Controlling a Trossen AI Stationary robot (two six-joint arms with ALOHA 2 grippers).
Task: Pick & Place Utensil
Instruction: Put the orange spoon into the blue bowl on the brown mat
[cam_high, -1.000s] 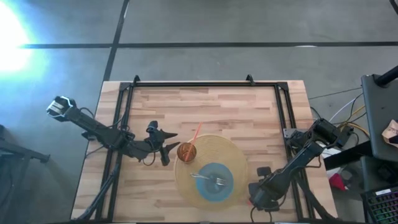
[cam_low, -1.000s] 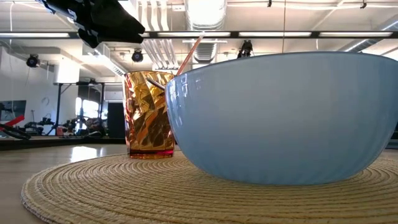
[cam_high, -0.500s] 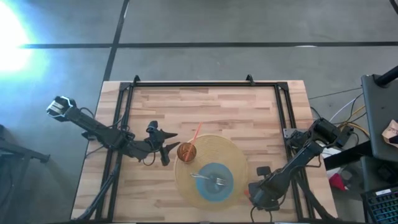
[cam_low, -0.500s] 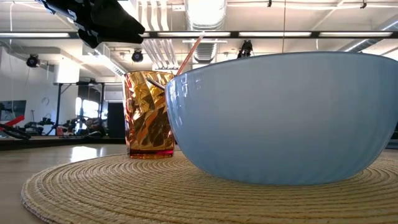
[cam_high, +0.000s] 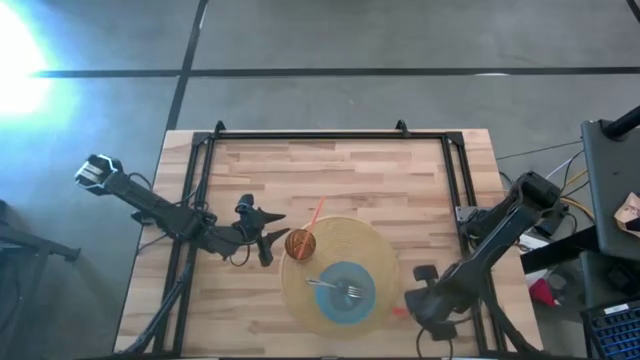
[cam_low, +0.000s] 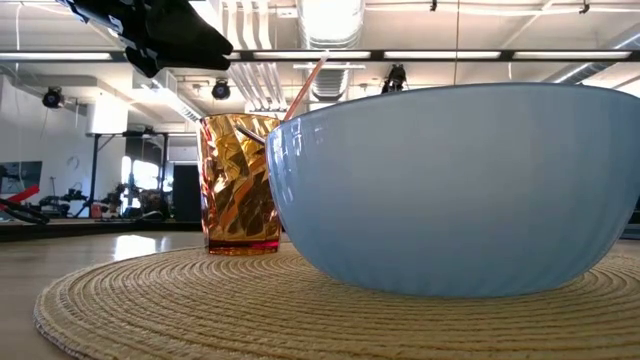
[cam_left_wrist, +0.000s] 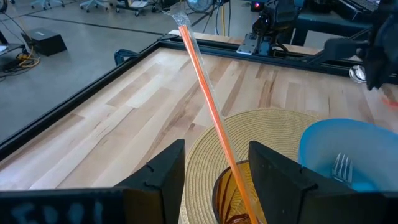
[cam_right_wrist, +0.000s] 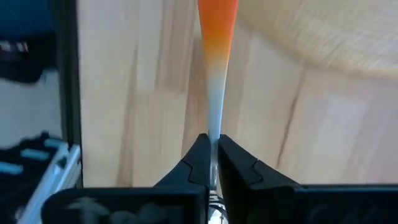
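- Where the round woven straw placemat (cam_high: 368, 250) lies on the pale wooden table (cam_high: 380, 180), a light blue bowl (cam_high: 346, 291) sits on the part of it nearest the robot, with a silver metal fork (cam_high: 338, 288) resting inside.
- Just beside the bowl, toward the left arm, an amber faceted glass tumbler (cam_high: 299, 243) stands upright on the mat's edge — a long orange drinking straw (cam_high: 313, 216) leans out of it, angled toward the table's far side.
- At the table's right near corner, the right gripper (cam_high: 418, 305) is low over the wood, just off the mat's rim.
- Its fingers (cam_right_wrist: 198, 163) are pinched tight on a thin utensil handle (cam_right_wrist: 216, 62) that is pale where it is held and orange farther out; its working end is out of view.
- Over the table's left side, the left gripper (cam_high: 268, 237) hovers just beside the tumbler, its jaws parted and holding nothing.
- From the left wrist camera, the straw rises between that gripper's two dark fingers (cam_left_wrist: 163, 177) without touching them.
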